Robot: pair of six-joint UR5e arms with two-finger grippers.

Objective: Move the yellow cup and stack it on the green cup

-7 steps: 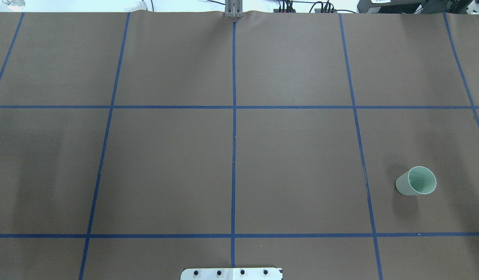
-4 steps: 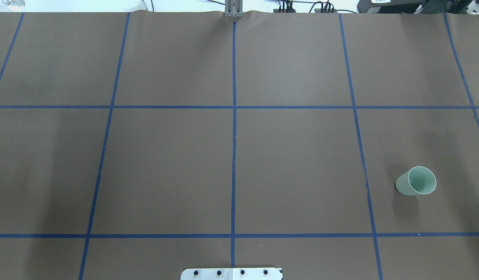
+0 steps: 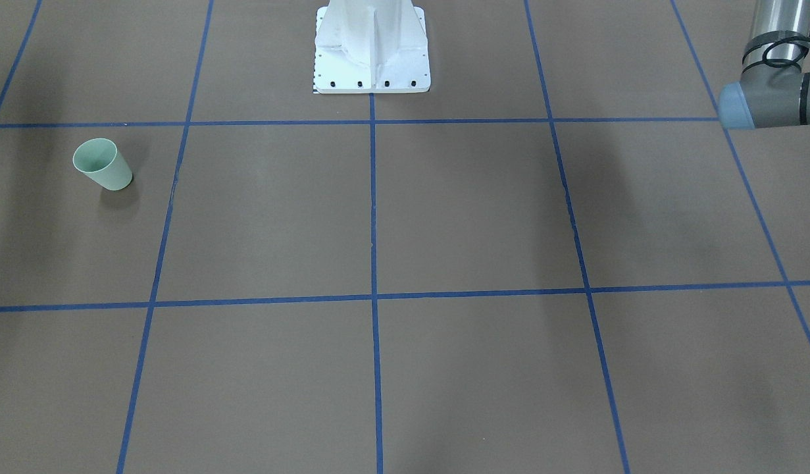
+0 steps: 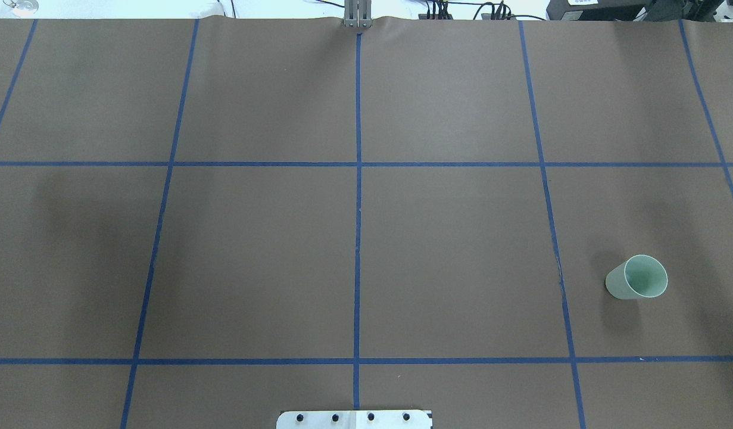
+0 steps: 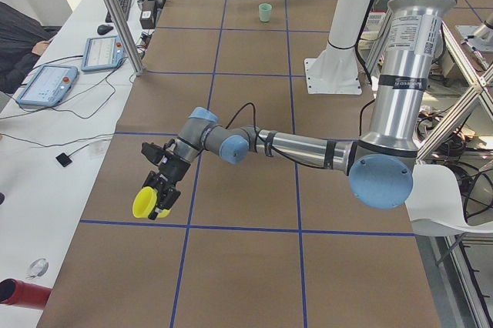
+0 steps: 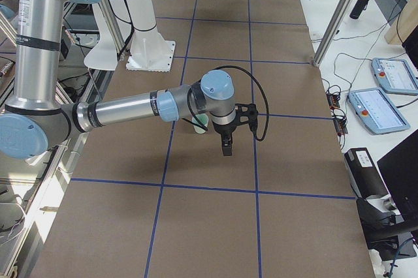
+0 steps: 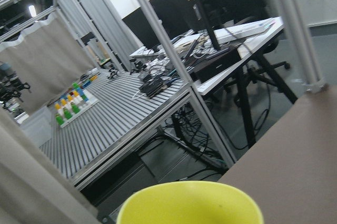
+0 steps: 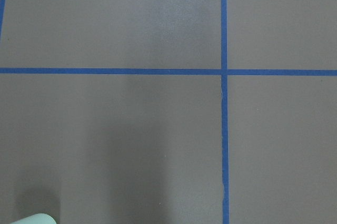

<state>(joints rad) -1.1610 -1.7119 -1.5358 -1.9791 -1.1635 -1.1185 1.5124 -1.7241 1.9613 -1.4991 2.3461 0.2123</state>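
The yellow cup (image 5: 142, 205) is tipped sideways at the left jaws, out at the left end of the worktop (image 4: 253, 256), and the green cup (image 4: 637, 279) stands mouth up far away on the right side, close by the right jaws; I cannot tell how wide the left jaws are, but the right jaws are wide open.

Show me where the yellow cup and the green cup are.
yellow cup (image 5: 142, 204), exterior left view, middle of its visible yellow surface.
green cup (image 4: 636, 278), overhead view, inside its open mouth.
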